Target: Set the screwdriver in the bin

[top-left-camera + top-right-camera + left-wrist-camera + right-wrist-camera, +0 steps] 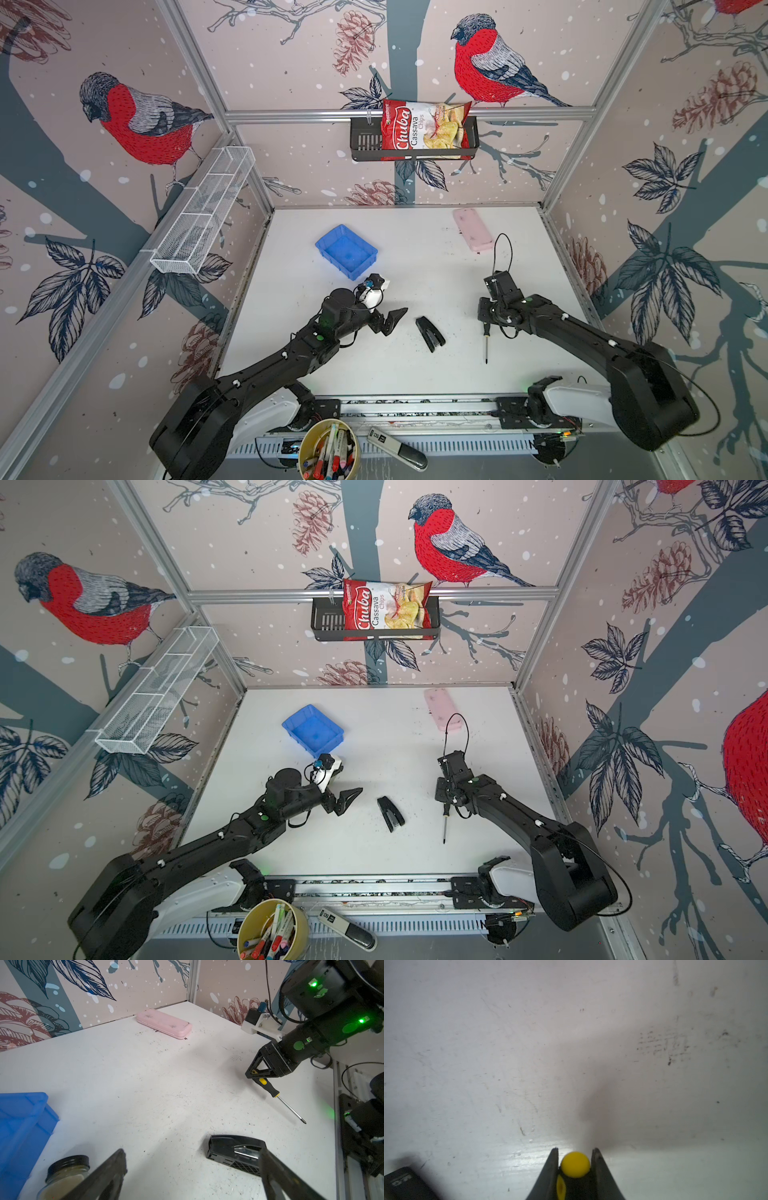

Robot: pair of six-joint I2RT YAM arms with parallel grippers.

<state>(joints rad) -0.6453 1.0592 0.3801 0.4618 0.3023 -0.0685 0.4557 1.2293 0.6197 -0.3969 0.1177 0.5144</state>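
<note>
Found right gripper (575,1150) clenched on screwdriver (270,1089) handle butt, left gripper (397,322) released; needed slow level lift, then carry over stapler (430,334) to bin (347,251) at 10 o'clock.

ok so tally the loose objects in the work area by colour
blue: 1, bin
pink: 1, case
black: 1, stapler
black and yellow: 1, screwdriver
clear glass, black lid: 1, jar
total: 5
</note>
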